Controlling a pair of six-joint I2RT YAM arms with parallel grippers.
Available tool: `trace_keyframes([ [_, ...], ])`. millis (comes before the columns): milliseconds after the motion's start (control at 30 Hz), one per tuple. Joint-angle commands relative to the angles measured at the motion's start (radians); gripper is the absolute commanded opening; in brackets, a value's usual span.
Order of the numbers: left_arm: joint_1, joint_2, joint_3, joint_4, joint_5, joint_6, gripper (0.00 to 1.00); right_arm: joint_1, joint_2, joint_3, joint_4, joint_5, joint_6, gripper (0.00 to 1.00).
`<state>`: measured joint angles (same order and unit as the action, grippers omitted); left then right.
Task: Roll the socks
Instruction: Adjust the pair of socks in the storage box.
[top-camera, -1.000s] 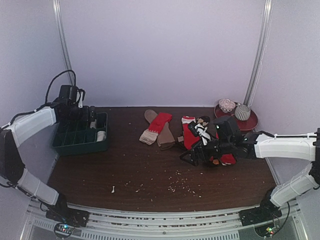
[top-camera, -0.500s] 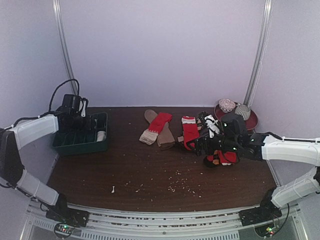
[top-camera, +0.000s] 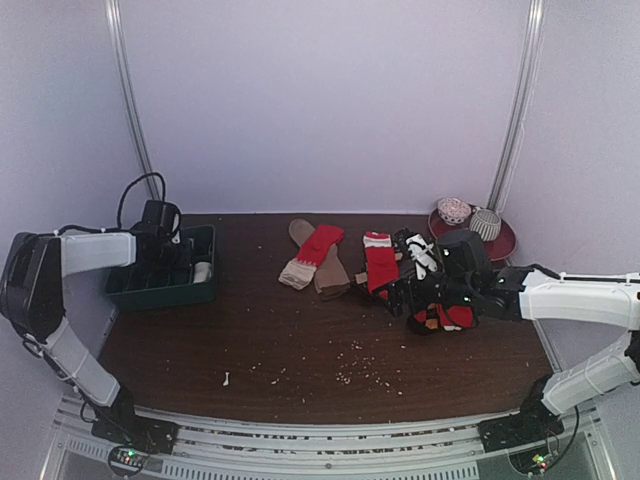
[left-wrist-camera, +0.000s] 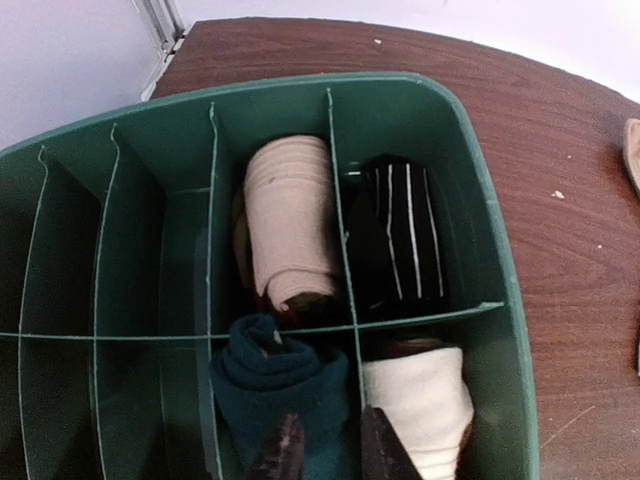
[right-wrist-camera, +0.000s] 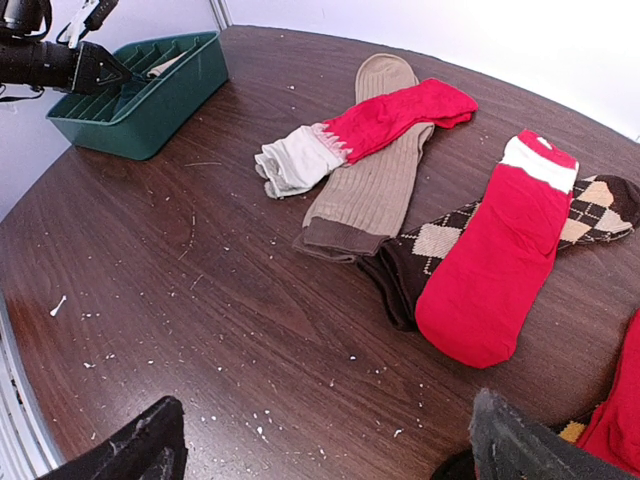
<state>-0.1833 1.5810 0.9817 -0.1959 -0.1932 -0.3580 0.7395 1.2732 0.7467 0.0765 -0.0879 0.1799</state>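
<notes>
Left gripper (left-wrist-camera: 328, 432) is hovering nearly pressed together over the rolled dark teal sock (left-wrist-camera: 270, 375), bottom centre. If it's snagging fabric (can't tell), lifting yanks it out. Right gripper (right-wrist-camera: 325, 425) is hanging spread wide.

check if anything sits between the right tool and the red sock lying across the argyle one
Nothing visible does. The right tool is open over bare table, with only crumbs between it and the red sock. The argyle sock lies under that sock.

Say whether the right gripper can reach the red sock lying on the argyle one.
Probably yes: the right gripper stands open close by, and the red sock lies uncovered atop the argyle sock.
</notes>
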Motion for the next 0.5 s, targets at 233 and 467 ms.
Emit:
trace_keyframes([
  [233, 0.024, 0.120, 0.046, 0.097, -0.029, -0.015, 0.18, -0.006, 0.012, 0.003, -0.009, -0.021, -0.008, 1.00],
  [467, 0.038, 0.218, 0.085, 0.085, 0.000, 0.017, 0.17, -0.008, 0.034, 0.008, -0.012, -0.032, -0.011, 1.00],
])
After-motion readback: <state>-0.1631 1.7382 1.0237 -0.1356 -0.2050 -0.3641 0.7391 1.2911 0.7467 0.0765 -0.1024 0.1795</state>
